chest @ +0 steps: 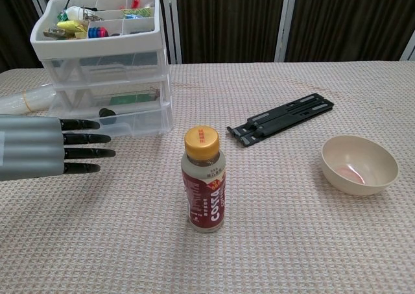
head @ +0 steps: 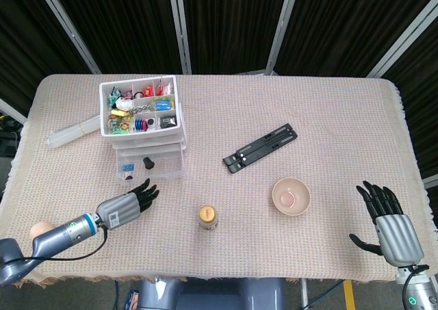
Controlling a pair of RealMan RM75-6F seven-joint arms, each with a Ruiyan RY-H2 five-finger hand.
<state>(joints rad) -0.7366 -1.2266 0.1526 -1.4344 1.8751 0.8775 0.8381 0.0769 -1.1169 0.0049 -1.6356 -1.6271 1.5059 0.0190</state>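
A white three-drawer unit [head: 176, 111] [chest: 162, 80] stands at the back left, its top tray full of small colourful items. Its clear bottom drawer [head: 147, 166] [chest: 130, 120] sticks out a little, with a small black piece and a blue bit inside. My left hand [head: 126, 204] [chest: 45, 146] lies flat just in front of that drawer, fingers straight and pointing right, along its front, holding nothing; I cannot tell if the fingertips touch it. My right hand [head: 390, 221] hovers at the near right table edge, fingers spread and empty.
A brown drink bottle with a yellow cap [head: 209, 217] [chest: 203, 180] stands at the near centre. Right of it are a beige bowl [head: 291, 195] [chest: 358, 164] and a black folding stand [head: 260, 148] [chest: 282, 119]. A clear plastic tube [head: 72, 132] [chest: 23, 101] lies left of the drawers.
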